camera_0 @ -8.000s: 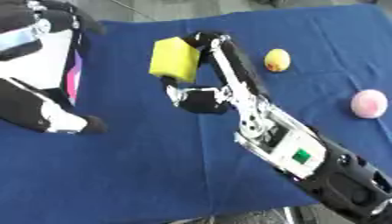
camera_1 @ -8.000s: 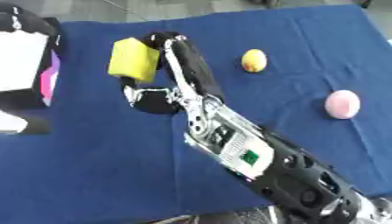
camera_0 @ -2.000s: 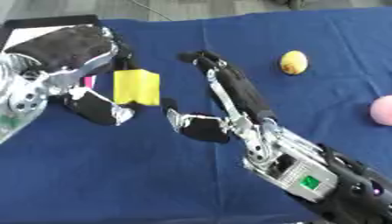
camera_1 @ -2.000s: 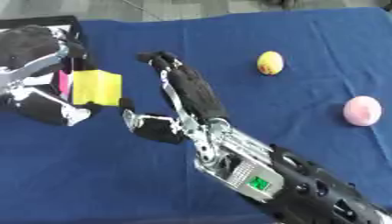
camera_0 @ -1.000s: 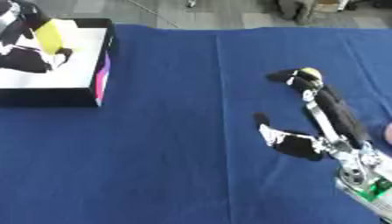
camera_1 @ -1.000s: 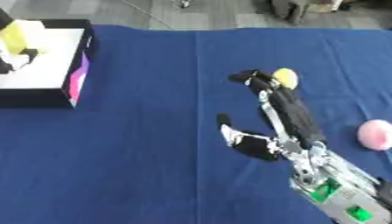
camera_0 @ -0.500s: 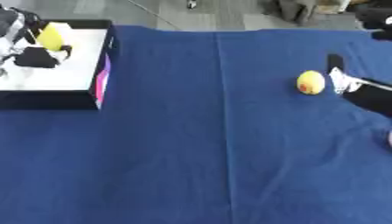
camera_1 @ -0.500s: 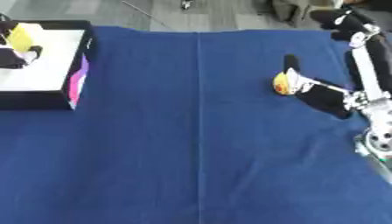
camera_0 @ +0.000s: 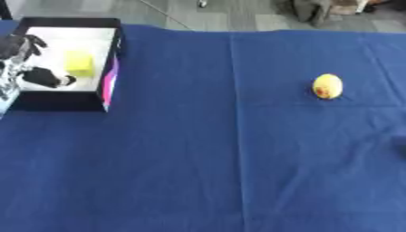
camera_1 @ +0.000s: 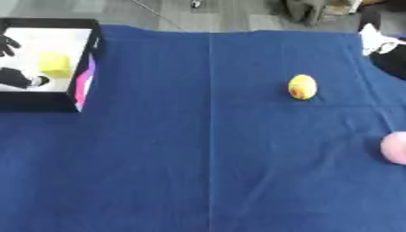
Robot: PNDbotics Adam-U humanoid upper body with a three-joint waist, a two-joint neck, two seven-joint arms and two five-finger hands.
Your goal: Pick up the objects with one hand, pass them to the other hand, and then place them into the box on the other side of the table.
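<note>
left robot hand (camera_0: 17, 61) released over box (camera_0: 111, 54) | yellow block (camera_0: 79, 63) inside | egg-shaped object (camera_0: 327, 86) on bare cloth (camera_0: 206, 158)

Left robot hand (camera_0: 22, 63) crowds box (camera_0: 67, 102); yellow fruit (camera_1: 302, 86), pink ball (camera_1: 394, 148) well apart.

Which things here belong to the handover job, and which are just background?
Job: yellow block lying in the box; yellow egg-shaped object and pink ball on the blue tablecloth; left hand over the box.

Background: grey floor beyond the table.
</note>
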